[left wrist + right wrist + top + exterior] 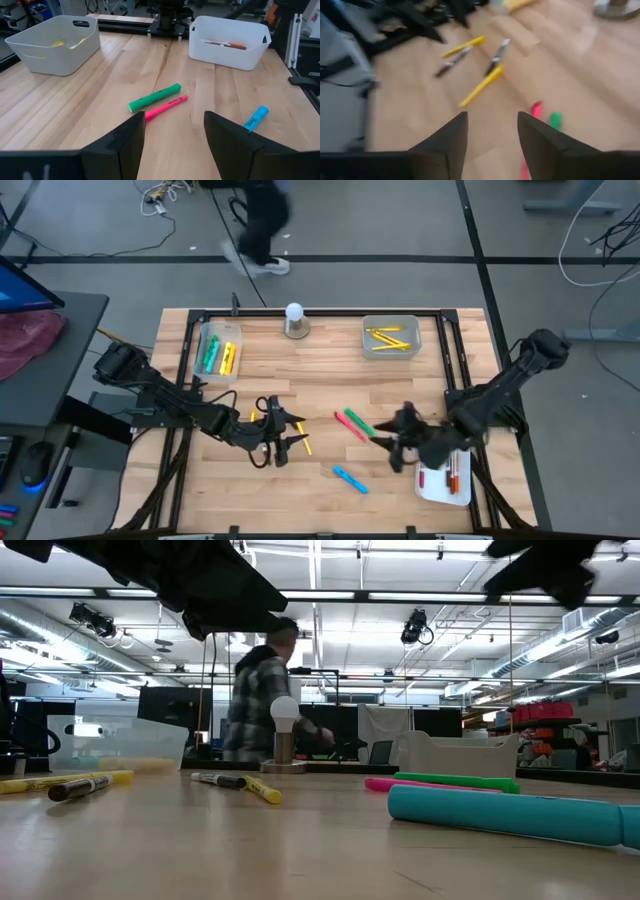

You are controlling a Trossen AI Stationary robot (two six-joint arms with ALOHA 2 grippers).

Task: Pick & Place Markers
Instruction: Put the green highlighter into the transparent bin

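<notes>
Here, left gripper [281,435] open above yellow markers [303,442]; right gripper [397,442] open, empty, near green marker [359,423].

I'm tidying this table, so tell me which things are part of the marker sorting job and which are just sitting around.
Job:
green marker
pink marker
blue marker
yellow marker
trays

Lying about:
bulb on a base
red cloth

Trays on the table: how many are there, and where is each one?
3. One tray sits at the back left holding green and yellow markers, one tray at the back right holding yellow markers, and one white tray at the front right, partly hidden under the right arm.
</notes>
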